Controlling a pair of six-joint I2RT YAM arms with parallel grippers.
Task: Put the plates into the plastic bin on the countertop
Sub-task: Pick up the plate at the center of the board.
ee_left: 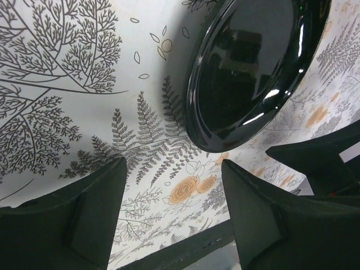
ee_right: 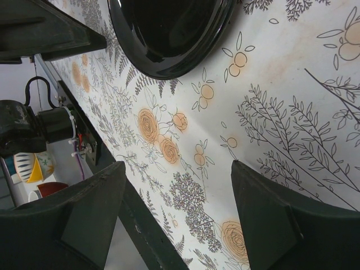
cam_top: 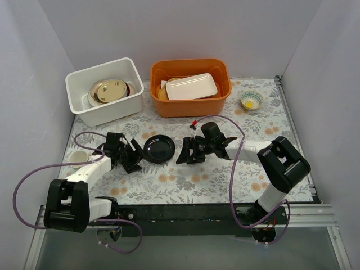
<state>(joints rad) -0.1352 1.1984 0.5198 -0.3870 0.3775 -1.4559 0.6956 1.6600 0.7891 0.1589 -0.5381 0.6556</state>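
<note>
A glossy black plate (cam_top: 159,149) lies flat on the fern-printed countertop (cam_top: 185,180), between my two grippers. My left gripper (cam_top: 136,157) sits just left of it, open, with only countertop between its fingers; in the left wrist view the black plate (ee_left: 253,67) lies ahead and to the right of the left gripper (ee_left: 173,169). On the plate's right, my right gripper (cam_top: 181,153) is open and holds nothing. In the right wrist view the black plate (ee_right: 169,34) is ahead of the right gripper (ee_right: 179,169). The white plastic bin (cam_top: 115,111) at the back left holds stacked plates (cam_top: 109,90).
An orange tub (cam_top: 190,104) with a white rectangular dish (cam_top: 191,87) stands beside the bin. A small yellow-centred bowl (cam_top: 251,100) sits at the back right. A pale cup (cam_top: 77,159) stands left of the left arm. The black table edge (cam_top: 185,211) runs along the front.
</note>
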